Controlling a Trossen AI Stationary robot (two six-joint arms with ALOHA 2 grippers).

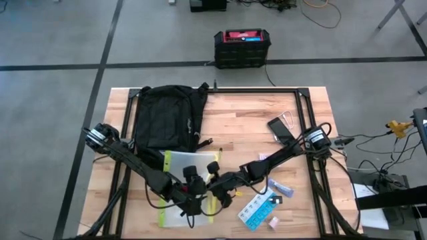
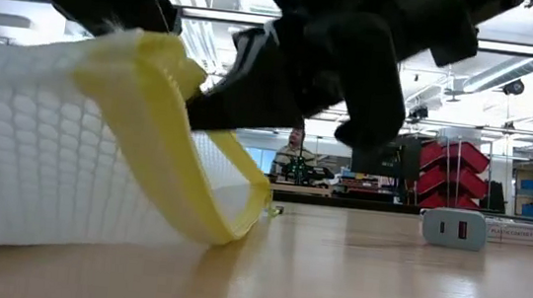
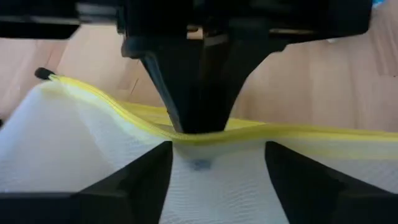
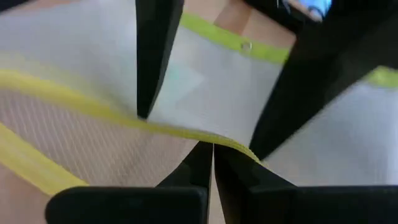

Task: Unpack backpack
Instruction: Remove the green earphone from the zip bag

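The black backpack (image 1: pixel 170 119) lies flat at the table's far left; neither gripper is near it. A white mesh pouch with yellow trim (image 1: pixel 183 167) lies near the table's front, left of centre. Both grippers meet over its near part. My right gripper (image 4: pixel 211 158) is shut on the pouch's yellow edge. My left gripper (image 3: pixel 227 180) is open, its fingers spread wide over the white mesh on either side of the right gripper's fingers. In the low view the pouch (image 2: pixel 37 165) bulges up where the edge is raised. My right gripper pinches the pouch's yellow-trimmed edge (image 4: pixel 186 134) between its two fingertips, which lie across the trim. That edge is raised off the table (image 2: pixel 170 79), while the rest of the pouch rests on the wood. My left gripper's fingers (image 3: pixel 143 180) lie close over the mesh; I cannot tell whether they touch it.
A black phone (image 1: pixel 280 129) lies at the far right. A blue-and-white pack (image 1: pixel 257 211) and a small purple item (image 1: pixel 280 188) lie at the near right. A white charger (image 2: pixel 452 228) stands on the wood. A black-and-red box (image 1: pixel 241 48) sits on the floor beyond the table.
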